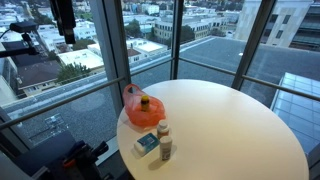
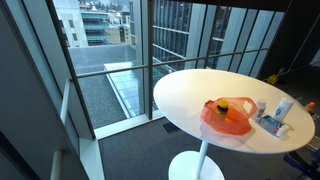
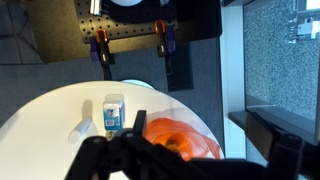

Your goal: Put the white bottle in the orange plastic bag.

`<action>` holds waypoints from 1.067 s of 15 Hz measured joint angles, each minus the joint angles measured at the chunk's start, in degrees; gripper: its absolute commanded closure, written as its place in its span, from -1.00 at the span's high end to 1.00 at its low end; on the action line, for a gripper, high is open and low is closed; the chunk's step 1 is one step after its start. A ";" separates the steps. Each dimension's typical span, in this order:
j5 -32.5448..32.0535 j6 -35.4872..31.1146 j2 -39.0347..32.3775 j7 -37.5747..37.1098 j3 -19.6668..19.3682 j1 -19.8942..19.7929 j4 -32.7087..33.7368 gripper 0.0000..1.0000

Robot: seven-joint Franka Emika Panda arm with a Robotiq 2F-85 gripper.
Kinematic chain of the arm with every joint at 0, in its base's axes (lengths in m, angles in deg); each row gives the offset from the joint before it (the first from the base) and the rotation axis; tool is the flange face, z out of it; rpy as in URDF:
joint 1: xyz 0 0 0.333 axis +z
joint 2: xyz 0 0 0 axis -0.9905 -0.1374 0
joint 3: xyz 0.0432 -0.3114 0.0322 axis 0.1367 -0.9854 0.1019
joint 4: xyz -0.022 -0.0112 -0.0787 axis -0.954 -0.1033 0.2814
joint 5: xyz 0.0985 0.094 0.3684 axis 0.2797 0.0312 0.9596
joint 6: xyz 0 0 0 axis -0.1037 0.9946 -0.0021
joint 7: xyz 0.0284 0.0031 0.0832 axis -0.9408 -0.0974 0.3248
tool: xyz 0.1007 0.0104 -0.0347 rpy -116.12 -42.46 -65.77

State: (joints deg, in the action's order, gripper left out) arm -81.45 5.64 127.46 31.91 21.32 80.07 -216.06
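Zero steps done, by my read: white bottle (image 1: 164, 143) stands on the round table (image 1: 230, 120) just beside a small box (image 1: 146, 144), near but outside the orange plastic bag (image 1: 143, 108). Gripper (image 3: 138, 128) hangs above the table; jaws are fully open. Grasp, carry and drop all remain.

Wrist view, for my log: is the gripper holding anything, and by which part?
Nothing is held. The gripper hangs empty, high above the table, where the white bottle stands untouched.
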 measured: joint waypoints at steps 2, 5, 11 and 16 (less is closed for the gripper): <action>-0.25 -1.57 -2.34 -0.48 -0.01 -0.98 1.81 1.00; -1.52 -4.47 -6.21 -1.44 -0.10 -2.60 3.84 1.00; -5.61 -11.28 -13.68 -4.55 -1.61 -5.32 4.68 1.00; -7.45 -16.26 -19.65 -8.29 -3.87 -7.16 4.40 1.00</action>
State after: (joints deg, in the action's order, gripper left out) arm -88.90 -10.61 107.80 23.62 17.45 72.91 -211.66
